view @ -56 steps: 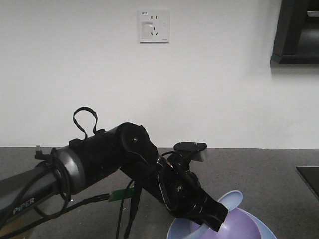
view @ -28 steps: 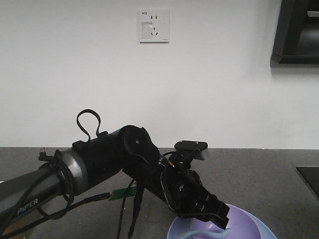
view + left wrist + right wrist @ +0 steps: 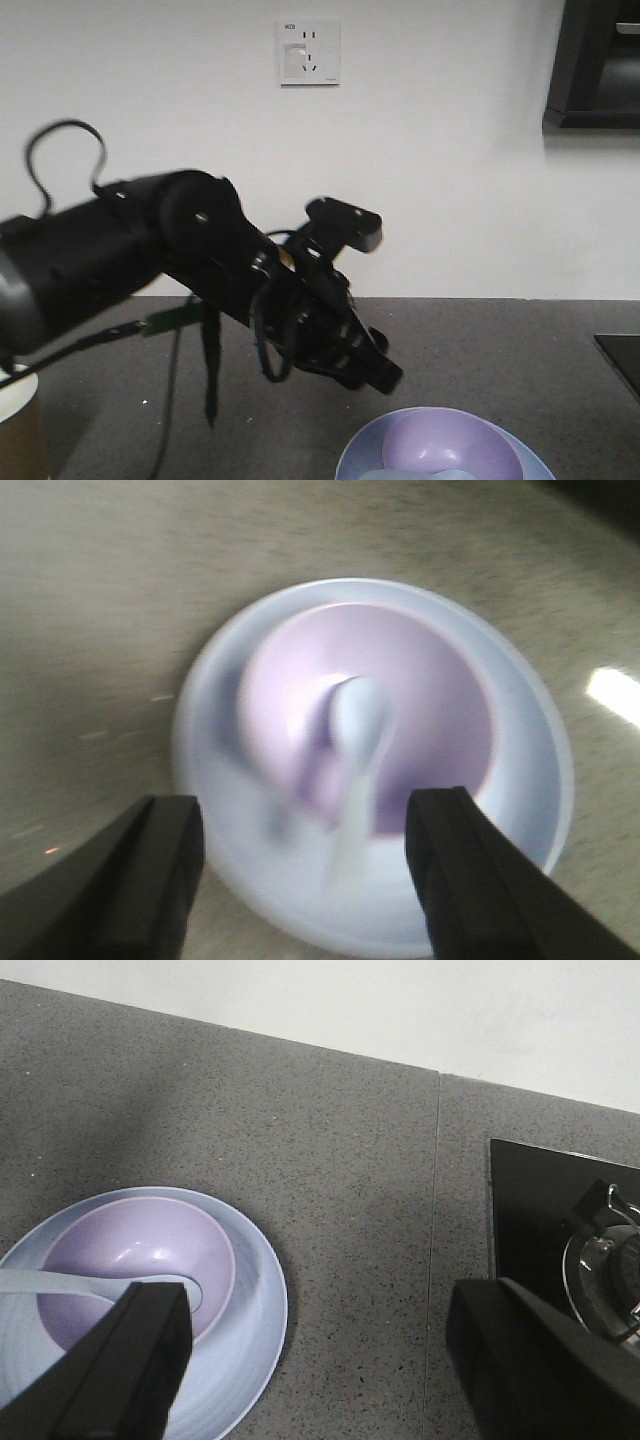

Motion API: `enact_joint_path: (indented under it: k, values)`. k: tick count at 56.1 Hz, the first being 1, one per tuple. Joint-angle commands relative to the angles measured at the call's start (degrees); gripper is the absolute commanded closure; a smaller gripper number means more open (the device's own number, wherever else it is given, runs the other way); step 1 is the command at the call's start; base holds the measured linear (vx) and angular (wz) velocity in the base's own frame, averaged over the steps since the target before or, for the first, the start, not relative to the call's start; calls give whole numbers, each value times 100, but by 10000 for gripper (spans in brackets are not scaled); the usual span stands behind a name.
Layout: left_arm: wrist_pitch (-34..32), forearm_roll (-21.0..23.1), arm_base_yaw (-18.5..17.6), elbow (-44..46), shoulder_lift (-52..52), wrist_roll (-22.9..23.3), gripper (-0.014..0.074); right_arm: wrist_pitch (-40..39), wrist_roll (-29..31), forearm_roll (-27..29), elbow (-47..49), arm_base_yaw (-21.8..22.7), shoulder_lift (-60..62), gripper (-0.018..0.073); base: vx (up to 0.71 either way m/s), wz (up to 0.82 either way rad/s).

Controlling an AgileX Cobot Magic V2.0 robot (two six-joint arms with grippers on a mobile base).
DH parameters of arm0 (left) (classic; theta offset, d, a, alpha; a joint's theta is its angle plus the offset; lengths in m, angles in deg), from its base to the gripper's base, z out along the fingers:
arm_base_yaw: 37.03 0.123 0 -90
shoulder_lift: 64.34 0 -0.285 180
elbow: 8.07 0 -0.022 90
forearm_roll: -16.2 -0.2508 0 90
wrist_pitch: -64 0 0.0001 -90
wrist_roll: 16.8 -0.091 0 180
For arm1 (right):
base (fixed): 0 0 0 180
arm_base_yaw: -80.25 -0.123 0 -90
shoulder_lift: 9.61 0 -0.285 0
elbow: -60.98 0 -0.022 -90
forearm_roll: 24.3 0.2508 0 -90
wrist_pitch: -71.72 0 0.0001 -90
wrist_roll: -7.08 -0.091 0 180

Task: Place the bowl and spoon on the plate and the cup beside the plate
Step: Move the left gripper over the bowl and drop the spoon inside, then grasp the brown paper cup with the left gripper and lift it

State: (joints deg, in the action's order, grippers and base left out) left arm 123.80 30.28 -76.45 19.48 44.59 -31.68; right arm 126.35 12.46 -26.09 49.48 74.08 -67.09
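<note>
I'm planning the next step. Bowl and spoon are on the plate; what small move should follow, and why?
Probably swing the left gripper, open and empty, toward the cup: the spoon lies in the bowl on the plate, while the cup stands at the front view's left edge, apart from the plate.

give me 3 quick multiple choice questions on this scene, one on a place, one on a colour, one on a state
1. Where is the scoop of the spoon? A) in the bowl B) on the counter C) in the cup
2. What colour is the bowl? A) green B) red C) purple
3. How is the left gripper? A) shut on the spoon B) open and empty C) shut on the bowl

1 A, the scoop lies inside the bowl; 2 C, lavender against the pale blue plate; 3 B, its fingers stand wide apart, gripping nothing.
</note>
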Motion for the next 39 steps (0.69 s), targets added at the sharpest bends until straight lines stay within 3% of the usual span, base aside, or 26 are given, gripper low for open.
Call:
enact_joint_path:
  k: [1,6,8,11,28,39]
  values:
    - [217,-1409,-30,197,-722,697,45,-397,7,-85,189,3,38,-22,0,0]
    - [905,-2834,13,197,-1033,1191,45,-397,7,-85,189,3,38,-22,0,0]
    - [1196,-3241,90,197,-1118,1303,45,-397,7,-80,189,3,38,-22,0,0]
    - [1201,-3493,276,117,-1278,1431,45,-397,7,-80,184,3,38,-22,0,0]
    - [1193,-3499,1758,-987,-1969,1346,70,-402,-3,-74,179,3,38,-22,0,0]
    - [893,-3048,2211,-1985,-1995,1260,73,-397,-8,-74,179,3,38,-22,0,0]
